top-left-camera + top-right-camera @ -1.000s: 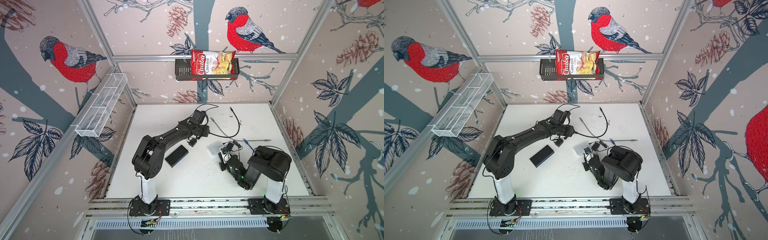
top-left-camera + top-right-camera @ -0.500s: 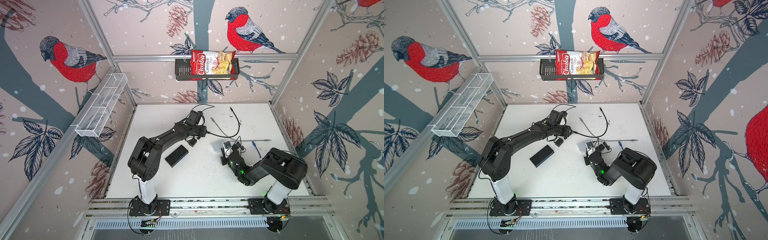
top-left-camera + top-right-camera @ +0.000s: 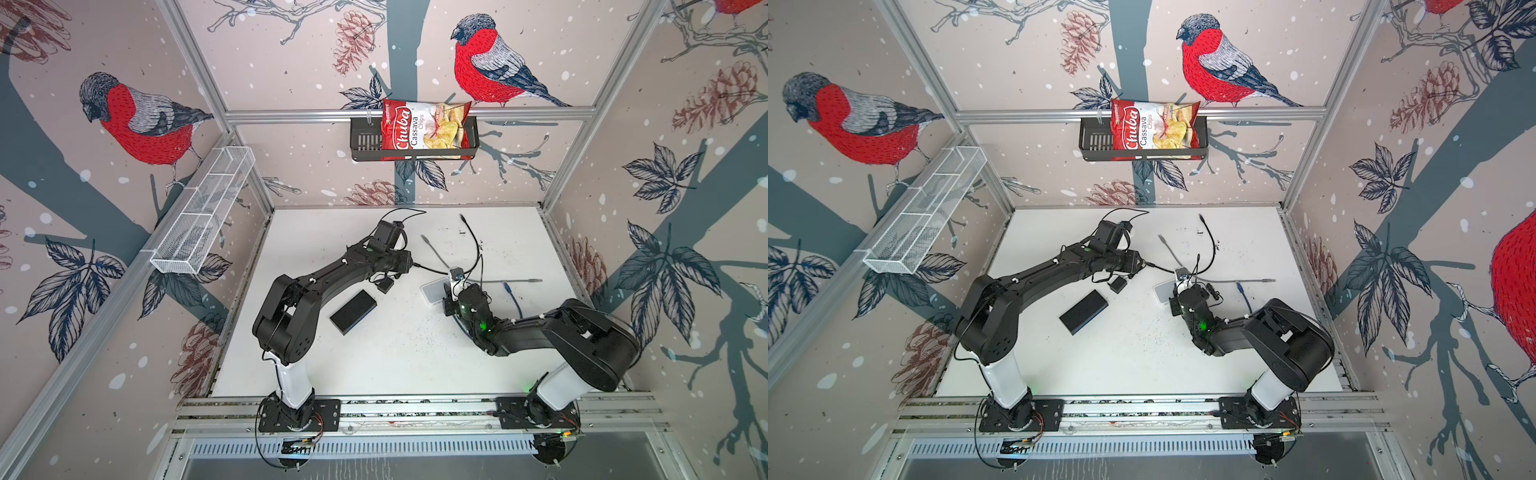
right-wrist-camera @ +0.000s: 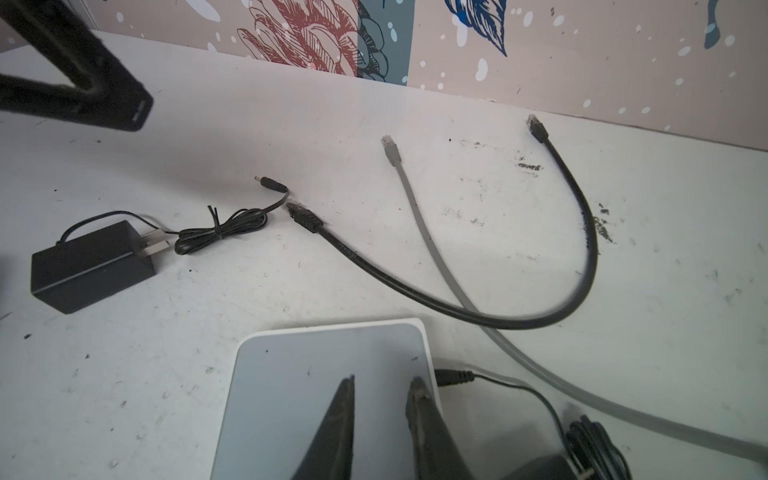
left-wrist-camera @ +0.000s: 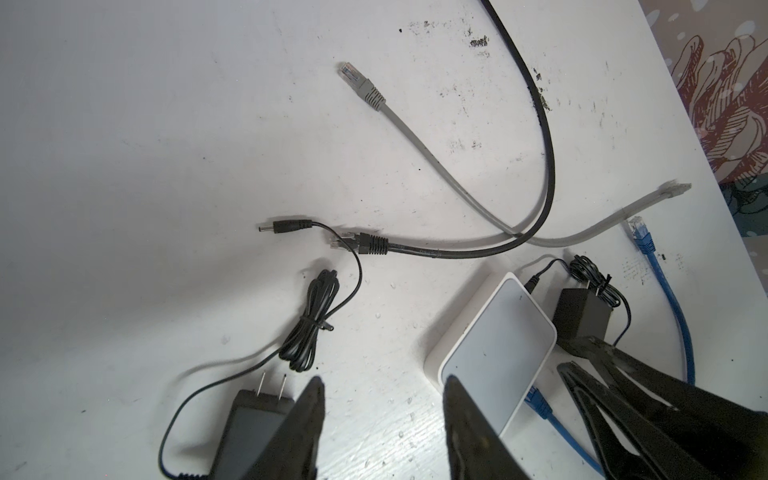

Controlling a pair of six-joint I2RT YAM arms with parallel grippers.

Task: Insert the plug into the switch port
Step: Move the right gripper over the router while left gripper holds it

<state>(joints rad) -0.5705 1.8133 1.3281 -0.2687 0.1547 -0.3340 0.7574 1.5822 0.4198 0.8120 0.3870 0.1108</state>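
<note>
— Right, left gripper (image 5: 382, 399) first: what do you see?
— Jaws wide apart, nothing between them, only bare table (image 5: 124, 145) showing through the gap.
— And the plug?
— The black network plug (image 5: 368, 244) lies flat on the table, well out ahead of those left jaws, untouched. A barrel connector (image 5: 286, 227) rests just beside it, its thin lead crossing over the plug's tip.
— Anything close in?
— A power adapter (image 5: 249, 428) partly hidden behind one left finger, prongs pointing ahead. The white switch (image 4: 291, 395) sits by the other finger.
— Over to the right gripper (image 4: 382, 399), then.
— Narrow here: a slim gap with nothing pinched in it. These jaws hang right over the switch, and its pale top shows between the fingers.
— Are the ports occupied?
— A thin black lead enters the switch's edge just beside the right jaws. A blue cable (image 5: 673, 299) ends against another edge; whether it is fully seated I cannot tell.
— And beyond?
— A grey cable (image 5: 415, 141) runs out ahead of both pairs of jaws, crossing the black plug's own cable.
</note>
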